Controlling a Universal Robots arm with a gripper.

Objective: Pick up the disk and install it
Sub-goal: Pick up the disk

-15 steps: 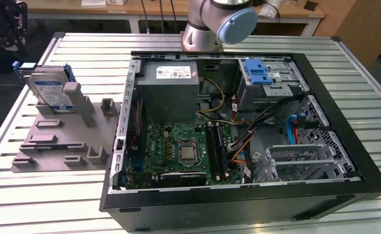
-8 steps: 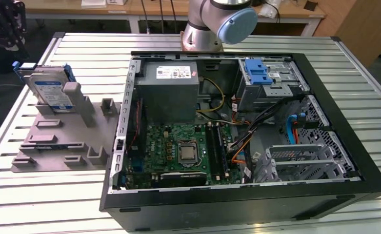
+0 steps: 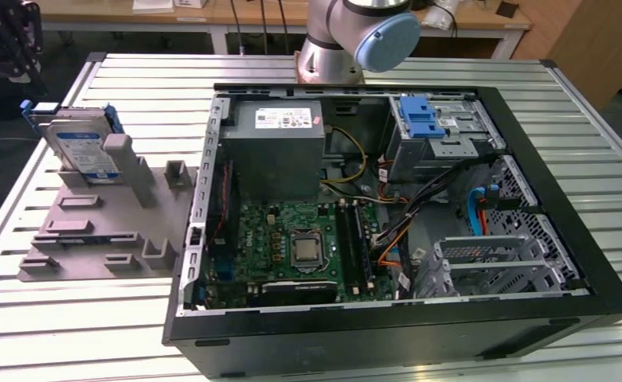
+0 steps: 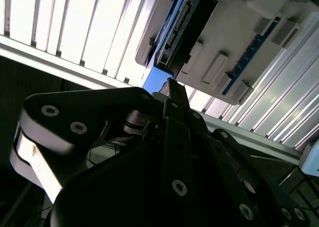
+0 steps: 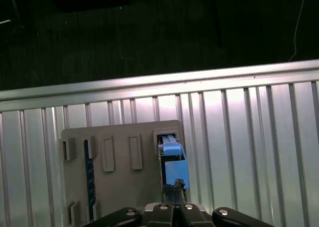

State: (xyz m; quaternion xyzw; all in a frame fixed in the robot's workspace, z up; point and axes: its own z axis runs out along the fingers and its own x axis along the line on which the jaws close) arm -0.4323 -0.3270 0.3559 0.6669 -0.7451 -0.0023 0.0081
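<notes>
Task thing: the disk [image 3: 82, 147], a flat silver metal hard drive with a white-and-blue label in a blue plastic carrier frame.
Where it is: it stands on edge in a slot at the far end of a grey plastic fixture plate [image 3: 98, 231] with raised blocks. The plate lies on the slatted aluminium table [image 3: 56, 318], to the exterior view's left of the open black computer case [image 3: 396, 326].
Gripper: the black two-finger gripper [image 5: 174, 188] shows in both wrist views; its fingers lie close together with no gap visible, and nothing is held between them.
Disk relative to gripper: in the first wrist view the carrier's blue end [image 5: 172, 160] sits just past the fingertips and in line with them. In the second wrist view the fingertip [image 4: 168, 85] is near a blue corner of the disk [image 4: 155, 80]. I cannot tell whether they touch.
Case interior: a green motherboard [image 3: 295, 243] and a silver drive cage with a blue latch [image 3: 430, 119].
Arm: its grey and light-blue joint [image 3: 354, 32] rises behind the case.
</notes>
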